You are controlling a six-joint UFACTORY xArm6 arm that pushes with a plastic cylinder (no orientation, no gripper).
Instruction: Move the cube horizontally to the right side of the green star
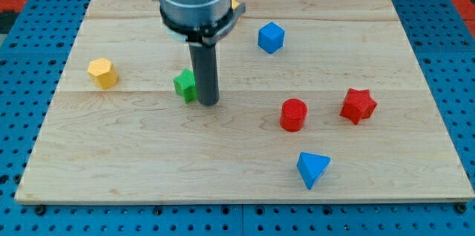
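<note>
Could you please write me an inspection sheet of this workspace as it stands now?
Surface: wooden board, flat, unmarked.
Job's things: blue cube near the view's top; green star touching or just beside my tip, on its left in the view.
Clutter: yellow block, red cylinder, red star, blue triangular block, a yellow piece mostly hidden behind the arm.
Pincer: none fitted.
Cables: nothing seen.
Surroundings: blue perforated table.

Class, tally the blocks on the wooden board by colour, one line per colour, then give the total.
Blue: 2 (blue cube, blue triangular block)
Red: 2 (red cylinder, red star)
Yellow: 2 (yellow hexagonal block, yellow block mostly hidden behind the arm)
Green: 1 (green star)
Total: 7
</note>
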